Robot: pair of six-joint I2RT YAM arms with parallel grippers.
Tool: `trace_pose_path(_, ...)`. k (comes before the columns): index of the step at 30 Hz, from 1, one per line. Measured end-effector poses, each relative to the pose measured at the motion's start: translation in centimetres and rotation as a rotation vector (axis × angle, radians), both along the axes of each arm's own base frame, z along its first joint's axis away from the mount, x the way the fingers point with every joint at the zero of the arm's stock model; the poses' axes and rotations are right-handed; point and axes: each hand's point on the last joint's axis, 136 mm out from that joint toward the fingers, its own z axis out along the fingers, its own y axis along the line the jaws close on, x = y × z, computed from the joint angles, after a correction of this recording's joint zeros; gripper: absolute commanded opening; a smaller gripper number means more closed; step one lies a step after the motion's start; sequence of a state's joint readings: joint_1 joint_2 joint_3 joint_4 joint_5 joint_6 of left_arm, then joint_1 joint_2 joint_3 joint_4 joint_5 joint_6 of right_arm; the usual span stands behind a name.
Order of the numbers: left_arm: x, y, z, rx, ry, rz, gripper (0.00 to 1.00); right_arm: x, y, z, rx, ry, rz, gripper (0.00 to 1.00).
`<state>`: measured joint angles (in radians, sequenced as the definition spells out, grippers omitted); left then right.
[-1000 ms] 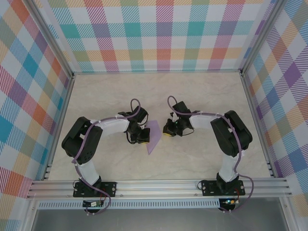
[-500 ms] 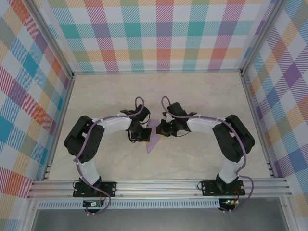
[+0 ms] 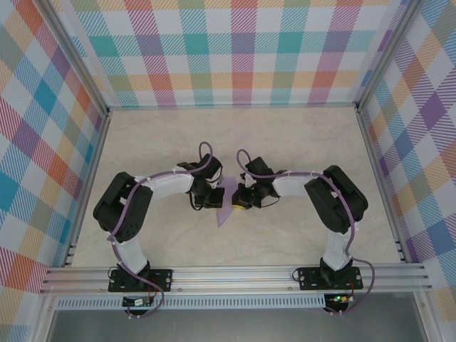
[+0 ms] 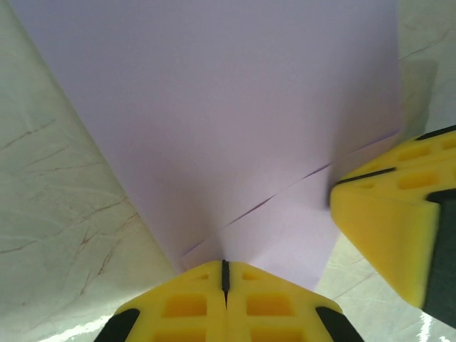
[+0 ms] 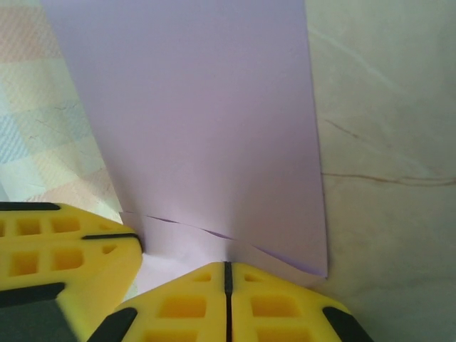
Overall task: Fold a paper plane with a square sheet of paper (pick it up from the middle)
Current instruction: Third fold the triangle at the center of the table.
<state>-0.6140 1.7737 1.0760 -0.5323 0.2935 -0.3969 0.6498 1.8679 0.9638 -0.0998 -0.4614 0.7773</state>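
Lavender paper [image 3: 227,208] at centre of table [image 3: 306,142], pinched both sides: left pincer [image 3: 211,202] clamped shut on its 9 o'clock edge, right pincer [image 3: 243,203] likewise at 3 o'clock, moved inward since earlier.

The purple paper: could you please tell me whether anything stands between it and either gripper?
Nothing visible does. The left gripper and the right gripper each have their jaws shut directly on the purple paper, close beside each other.
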Motion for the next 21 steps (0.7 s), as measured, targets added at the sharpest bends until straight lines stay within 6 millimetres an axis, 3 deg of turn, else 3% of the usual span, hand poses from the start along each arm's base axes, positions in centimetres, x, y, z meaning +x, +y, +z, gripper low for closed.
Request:
trace_pose_path(9, 0.2, -0.9, 4.6, -0.159, -0.096, 0.144, 0.10, 0.0, 0.0, -0.1, 0.002, 0.002, -0.006, 0.07)
trace_pose_path(21, -3.8, -3.2, 3.5, -0.253, 0.003, 0.213, 0.16, 0.0, 0.0, -0.1, 0.002, 0.011, -0.018, 0.06)
